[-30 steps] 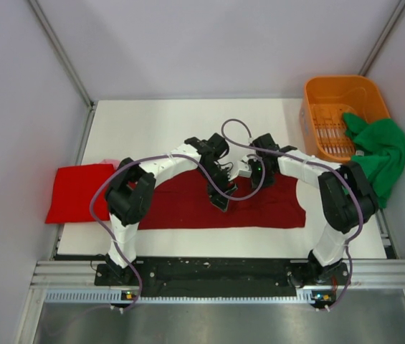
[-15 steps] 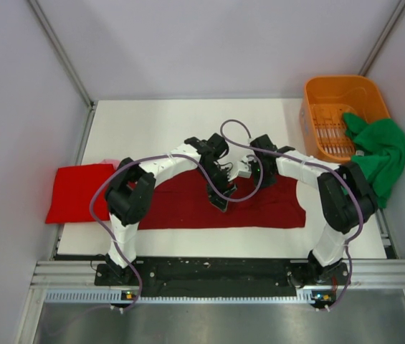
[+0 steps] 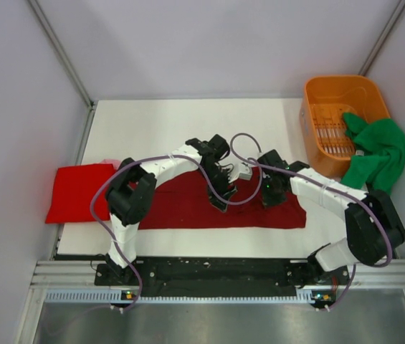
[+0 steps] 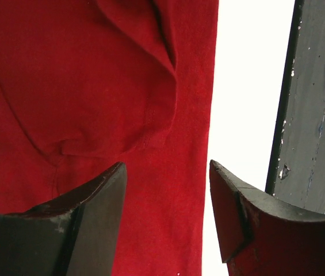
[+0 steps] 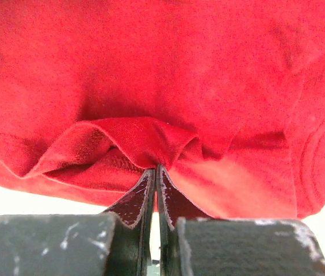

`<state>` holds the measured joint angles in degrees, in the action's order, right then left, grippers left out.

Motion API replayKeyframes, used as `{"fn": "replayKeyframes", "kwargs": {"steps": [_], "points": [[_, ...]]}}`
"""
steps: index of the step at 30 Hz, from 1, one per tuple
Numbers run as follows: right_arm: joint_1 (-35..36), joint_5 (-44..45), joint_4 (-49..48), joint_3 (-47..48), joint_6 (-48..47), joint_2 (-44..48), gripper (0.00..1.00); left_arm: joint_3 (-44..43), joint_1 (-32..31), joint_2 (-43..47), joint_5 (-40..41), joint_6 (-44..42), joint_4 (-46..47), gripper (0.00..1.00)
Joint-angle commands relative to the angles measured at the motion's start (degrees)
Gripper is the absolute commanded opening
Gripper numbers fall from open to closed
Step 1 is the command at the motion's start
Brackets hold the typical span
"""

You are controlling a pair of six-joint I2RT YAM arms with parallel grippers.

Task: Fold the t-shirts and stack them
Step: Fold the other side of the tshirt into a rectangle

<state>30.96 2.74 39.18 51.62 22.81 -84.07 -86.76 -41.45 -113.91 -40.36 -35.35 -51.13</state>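
**One shirt folded, maroon mid-fold, green waiting**

I judge the job roughly a third done. The red shirt (image 3: 77,192) lies as a flat folded rectangle, well off to the left of both grippers. The maroon shirt (image 3: 180,208) is spread as a long band on the table (image 3: 152,122), directly under both sets of fingers, so I take it as mid-fold. The green shirt (image 3: 378,154) hangs crumpled over the rim of the basket (image 3: 331,86), well to the right of my right gripper. Nothing is stacked yet.

My right gripper (image 5: 156,172) is clamped tight, with a small ridge of maroon cloth pinched between its tips, and the cloth bunches up just ahead of them. My left gripper (image 4: 167,172) stands fairly wide and holds nothing. Maroon cloth lies below and ahead of it, with a rounded fold just beyond the tips. I cannot tell whether those tips touch the cloth.
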Motion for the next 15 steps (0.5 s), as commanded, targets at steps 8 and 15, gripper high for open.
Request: {"fn": "replayKeyframes", "kwargs": {"steps": [8,15], "points": [[1.12,-2.04,3.01,-8.10,8.83,9.10,0.00,1.68,-0.12,-0.09,1.95,-0.24,2.71,0.64],[1.12,-0.37,6.08,-9.95,11.55,11.12,0.14,2.30,-0.12,0.26,2.74,-0.94,2.97,0.64]]}}
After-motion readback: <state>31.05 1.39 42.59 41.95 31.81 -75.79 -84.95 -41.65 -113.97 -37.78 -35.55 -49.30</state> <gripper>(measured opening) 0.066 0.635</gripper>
